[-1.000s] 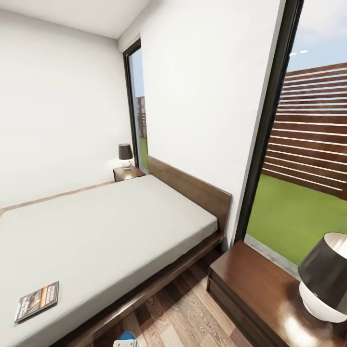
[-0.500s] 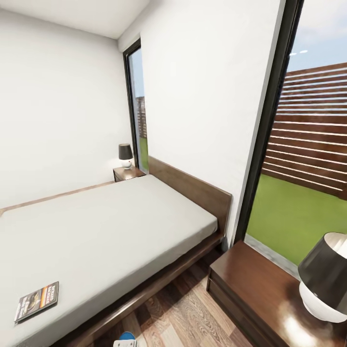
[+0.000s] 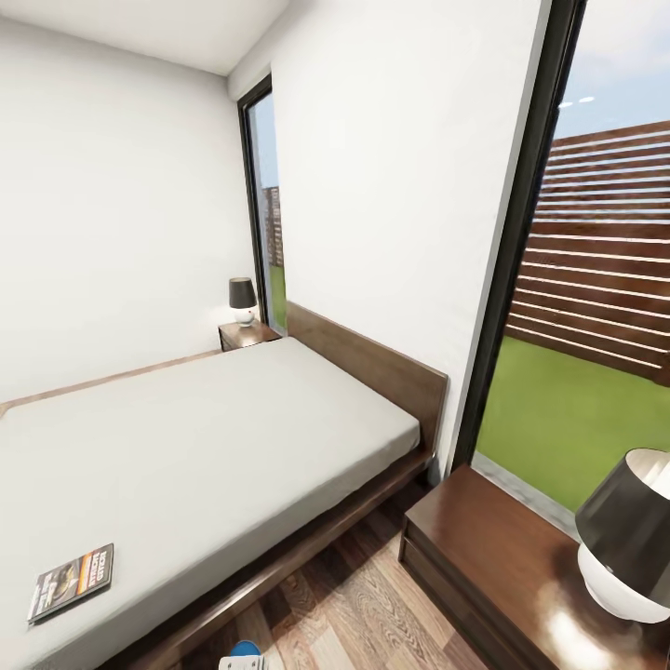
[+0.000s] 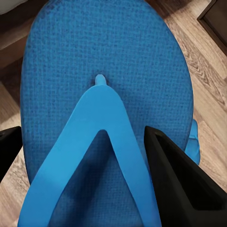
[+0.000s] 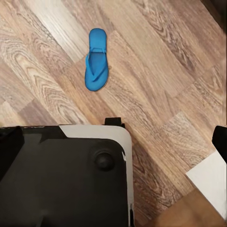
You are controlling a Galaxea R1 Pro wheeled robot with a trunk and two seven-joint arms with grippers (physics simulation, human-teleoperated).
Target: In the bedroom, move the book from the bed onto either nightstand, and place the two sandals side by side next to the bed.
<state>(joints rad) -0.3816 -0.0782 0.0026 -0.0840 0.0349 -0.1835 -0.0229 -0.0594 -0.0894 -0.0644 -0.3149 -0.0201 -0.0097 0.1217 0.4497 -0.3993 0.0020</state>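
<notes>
Near-left on the mattress: book lies flat by the near edge of the bed, not yet moved.
Nightstands: near one at right with a lamp on it; far one past the headboard, also carrying a lamp.
Sandal one: bright blue sandal sits between the left gripper fingers, over the wood floor; a scrap of blue shows at the head view's bottom edge.
Left gripper state: fingers stand either side of the sole, looks like a pinch on the sandal, contact itself not clearly visible.
Sandal two: other sandal lies alone on the floor planks, a short gap from the robot's dark base.
Right gripper state: fingertips at the frame edges, wide apart, nothing between them.
Step, as judged: carrying or setting sandal one beside the bed; the pair not yet side by side.
Risk: flat flexible sole may slip or twist out of a loose grip and land crooked or under the bed frame.
Risk: lamp crowds the near nightstand; book placement could knock it.
</notes>
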